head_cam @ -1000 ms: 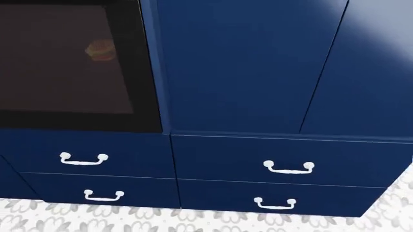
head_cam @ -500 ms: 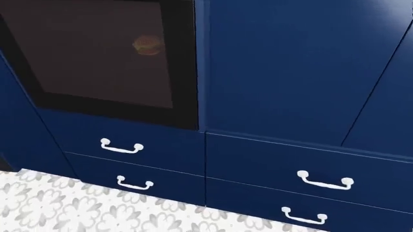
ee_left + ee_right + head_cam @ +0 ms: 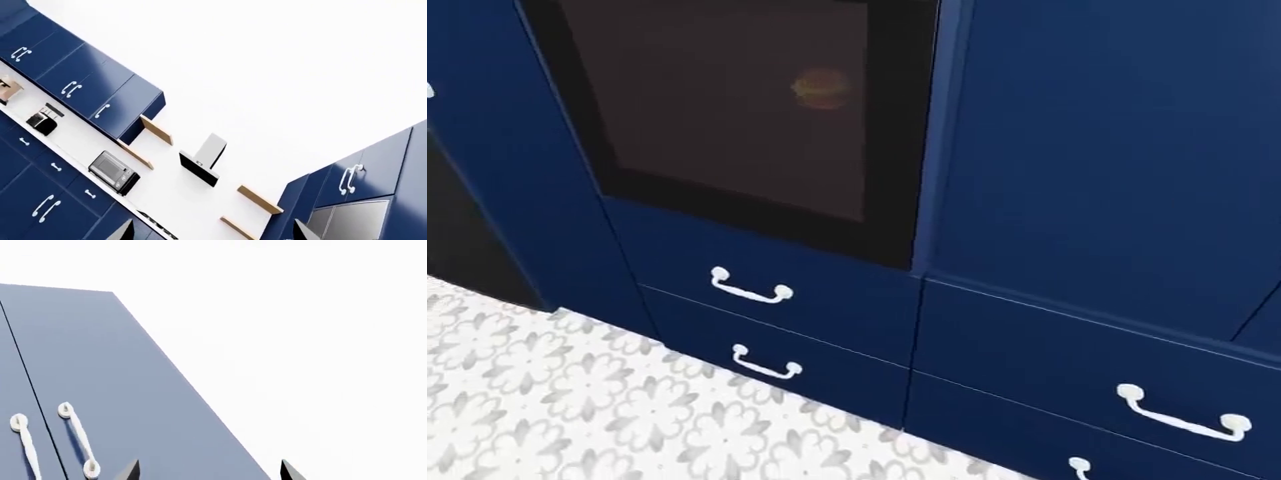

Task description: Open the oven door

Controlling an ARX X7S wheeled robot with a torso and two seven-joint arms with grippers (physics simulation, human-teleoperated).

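Observation:
The oven door (image 3: 747, 120) is a glossy black panel with a dark tinted window, in the upper middle of the head view, shut flush with the navy cabinet fronts. A small orange shape (image 3: 821, 88) glows behind the glass. The door's handle is out of view above the frame. Neither arm shows in the head view. My left gripper (image 3: 213, 235) is open, only its two fingertips showing, pointing at a far kitchen wall and ceiling. My right gripper (image 3: 210, 474) is also open, with nothing between its fingertips, facing a tall blue cabinet (image 3: 100, 380).
Two navy drawers with white handles (image 3: 751, 288) (image 3: 765, 364) sit under the oven, and further drawers (image 3: 1181, 415) lie to the right. Plain tall navy panels (image 3: 1094, 150) flank the oven. Patterned floor tiles (image 3: 561, 400) spread at lower left. A dark recess (image 3: 461, 230) is at far left.
The head view has swung left: the oven door and the drawers under it have slid from the left side toward the middle, and more floor shows at lower left.

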